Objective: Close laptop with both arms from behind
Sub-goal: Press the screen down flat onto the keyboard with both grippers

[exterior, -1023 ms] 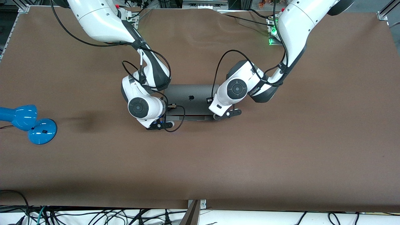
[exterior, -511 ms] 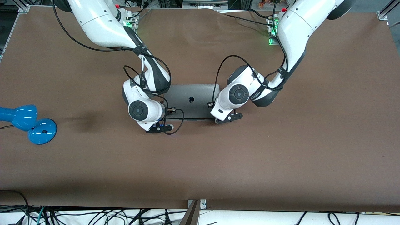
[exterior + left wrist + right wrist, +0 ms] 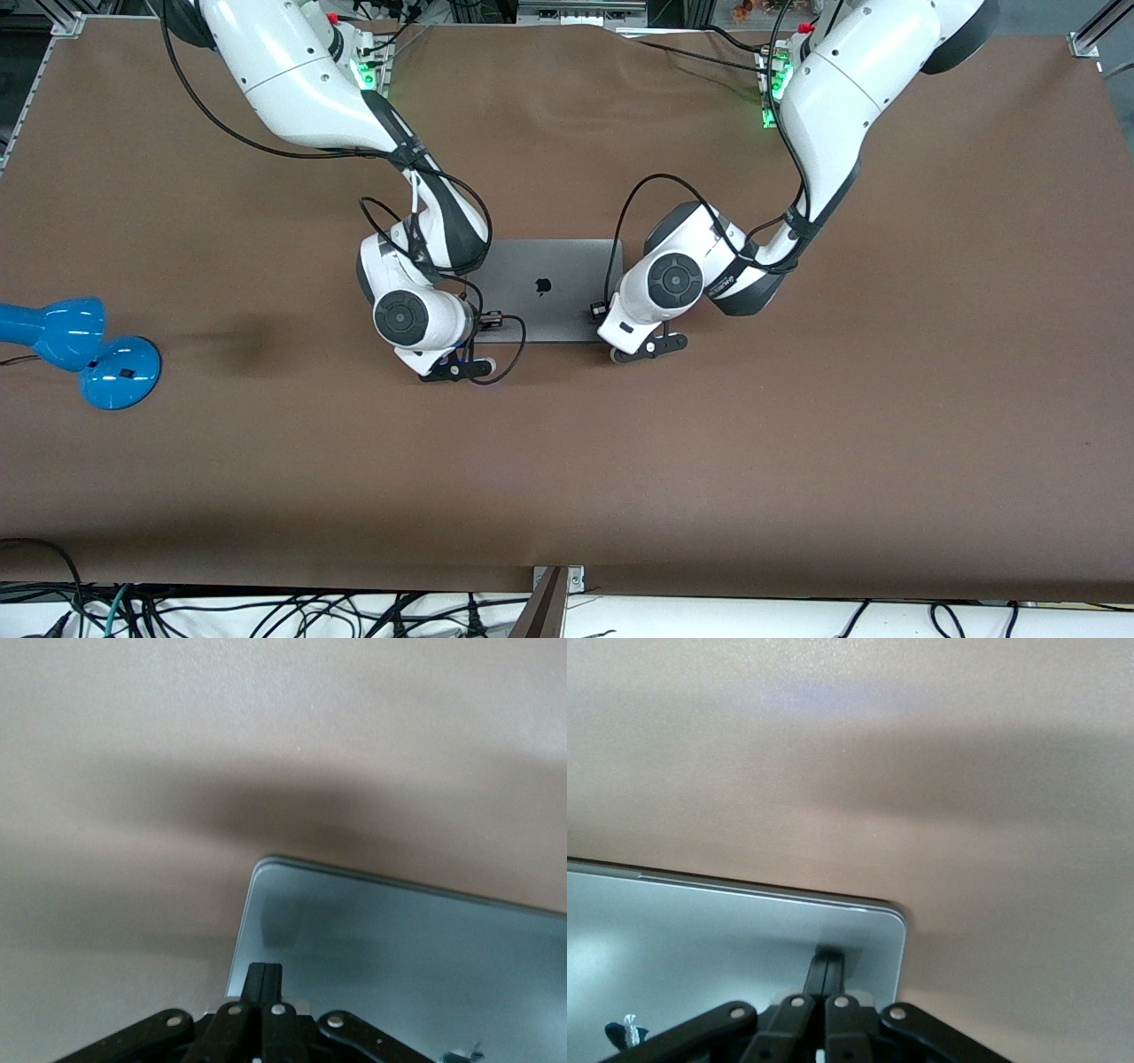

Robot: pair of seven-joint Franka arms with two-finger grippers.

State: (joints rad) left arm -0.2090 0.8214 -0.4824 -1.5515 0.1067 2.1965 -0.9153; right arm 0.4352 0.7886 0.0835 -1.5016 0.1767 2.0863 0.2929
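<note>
The space-grey laptop lies in the middle of the brown table with its lid down flat and the dark apple logo facing up. Both arms reach over it from their bases. My left gripper is shut, with its fingertips resting on the lid by the corner nearest the front camera at the left arm's end. My right gripper is shut, with its fingertips resting on the lid by the matching corner at the right arm's end. In the front view the white wrists hide both pairs of fingertips.
A blue lamp lies on the table at the right arm's end. Black cables loop from both wrists beside the laptop. More cables hang below the table edge nearest the front camera.
The lid has gone from slightly raised, with a strip of base showing, to flat on the base. Both wrists have come down and toward the front camera with it.
</note>
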